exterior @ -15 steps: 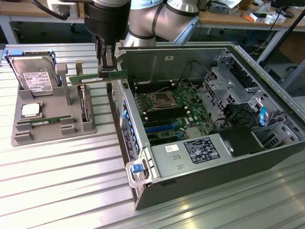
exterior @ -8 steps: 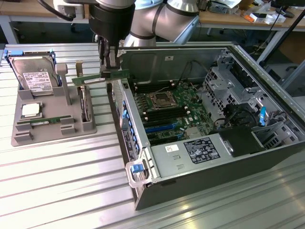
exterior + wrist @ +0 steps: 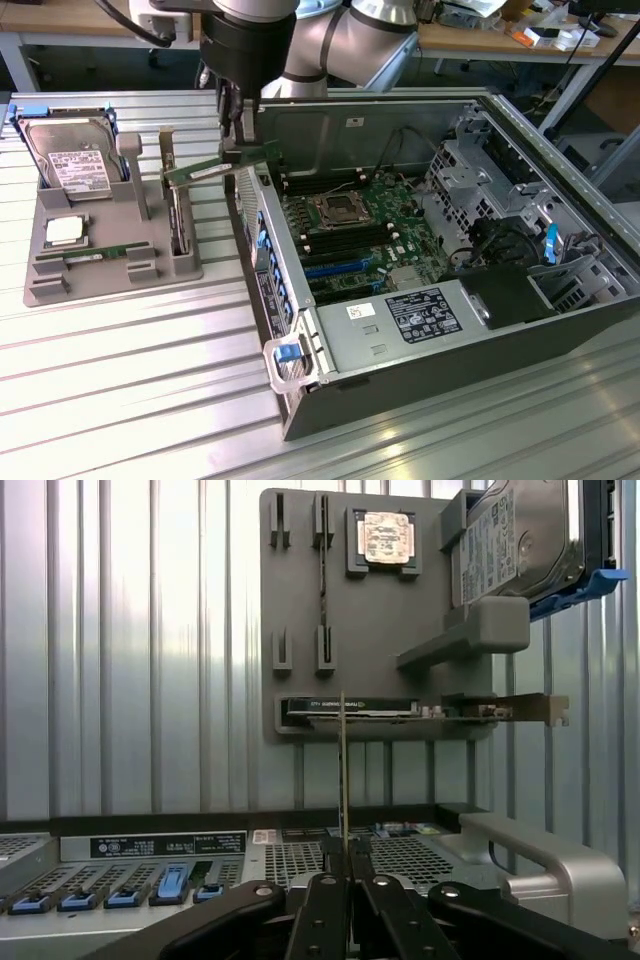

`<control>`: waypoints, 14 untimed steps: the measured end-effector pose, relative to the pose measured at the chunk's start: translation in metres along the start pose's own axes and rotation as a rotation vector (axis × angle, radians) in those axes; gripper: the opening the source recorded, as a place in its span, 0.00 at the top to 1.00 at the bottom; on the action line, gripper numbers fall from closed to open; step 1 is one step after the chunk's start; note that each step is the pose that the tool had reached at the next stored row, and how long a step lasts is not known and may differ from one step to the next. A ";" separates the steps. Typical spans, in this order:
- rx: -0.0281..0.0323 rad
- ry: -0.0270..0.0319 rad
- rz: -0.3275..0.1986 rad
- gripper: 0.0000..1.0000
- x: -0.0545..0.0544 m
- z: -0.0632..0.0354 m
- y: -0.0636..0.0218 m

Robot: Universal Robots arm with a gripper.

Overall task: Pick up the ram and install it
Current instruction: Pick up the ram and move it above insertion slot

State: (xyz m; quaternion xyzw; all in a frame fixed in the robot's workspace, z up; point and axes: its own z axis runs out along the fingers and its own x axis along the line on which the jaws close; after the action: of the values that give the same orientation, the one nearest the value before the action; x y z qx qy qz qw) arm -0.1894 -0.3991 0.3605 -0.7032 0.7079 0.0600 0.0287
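Ribbed aluminium table [image 3: 130, 380], open dark steel case [image 3: 450, 385] on it, moulded grey plastic tray [image 3: 110, 232] just beside, on the exterior view's left. Step in hand: carry, pick done, install not yet done. Gripper [image 3: 240, 150] jaws nearly closed, pinching the ram [image 3: 205, 172] by its upper edge. Ram is airborne, roughly level, over the case wall nearest the tray, clear of the motherboard [image 3: 370, 215]. It is a thin flat green stick with a pale label, edge-on in the wrist view [image 3: 343, 770]. Judgement: seating calls for the long edge parallel to a black slot beside the square socket [image 3: 335, 210], then straight, even pressure; the thin board looks easy to cock.
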 end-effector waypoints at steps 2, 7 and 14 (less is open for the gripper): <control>0.0005 -0.0006 0.000 0.88 0.000 0.0013 -0.0051; 0.0004 -0.0012 0.000 0.88 -0.001 -0.0043 -0.0060; 0.0004 -0.0011 0.000 0.88 -0.004 -0.0318 -0.0043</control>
State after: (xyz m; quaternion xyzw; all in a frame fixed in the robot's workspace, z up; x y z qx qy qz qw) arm -0.1836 -0.3991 0.3923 -0.7032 0.7078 0.0602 0.0293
